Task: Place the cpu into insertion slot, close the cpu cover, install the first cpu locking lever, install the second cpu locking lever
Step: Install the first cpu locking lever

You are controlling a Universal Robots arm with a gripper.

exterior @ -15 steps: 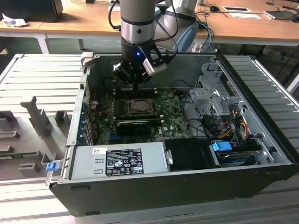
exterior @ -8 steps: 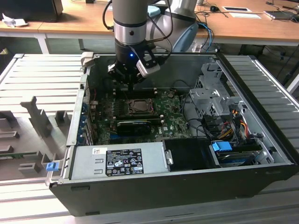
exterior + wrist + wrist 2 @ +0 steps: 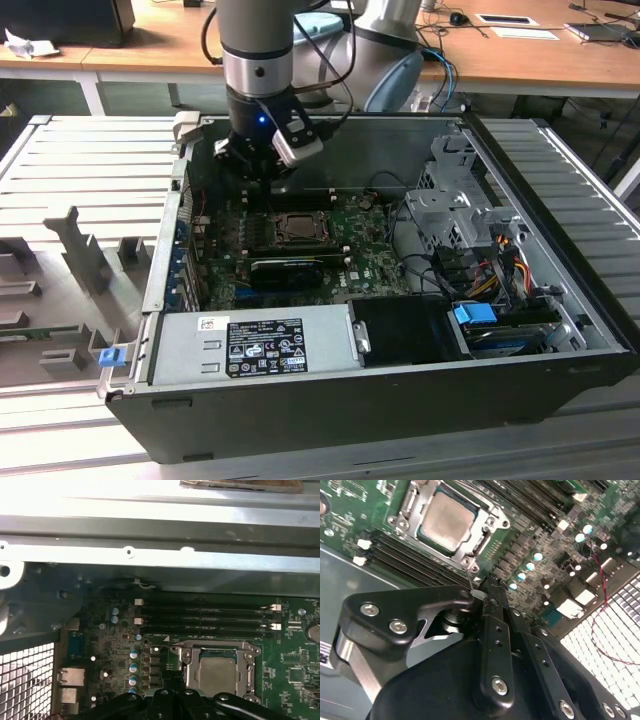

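Nearest us in the exterior view, the computer case (image 3: pixel 380 420) lies on a slatted metal table (image 3: pixel 90 170), open on top. Against its front wall sit a silver power supply (image 3: pixel 250 345) with a label, a black box (image 3: pixel 400 330) beside it, and a drive with a blue clip (image 3: pixel 475 313) toward the exterior view's right. Behind these lies the green board (image 3: pixel 370 265), with a long black card (image 3: pixel 285 268) across it. A metal drive cage (image 3: pixel 450 200) and coloured wires (image 3: pixel 500 255) take up the exterior view's right.

Just past the card is the chip (image 3: pixel 297 228). It rests flat in its socket (image 3: pixel 469 539), dull grey on top with a greenish edge. The metal frame (image 3: pixel 216 645) lies around it, the grey face showing through its window. In the second wrist view a thin metal rod (image 3: pixel 470 577) stands up by the frame's corner.

The gripper (image 3: pixel 489 586) hangs above the board just by that corner, apart from the chip. Its fingertips are together with no gap we can see. The rod's upper end meets them, but we cannot tell whether it is pinched.

Farther on, long black memory slots (image 3: pixel 205 612) run between the frame and the case's back wall (image 3: pixel 165 575). The side wall on the exterior view's left is near the gripper, and the room above the board is open. Beyond the case stands a wooden desk (image 3: pixel 150 40).
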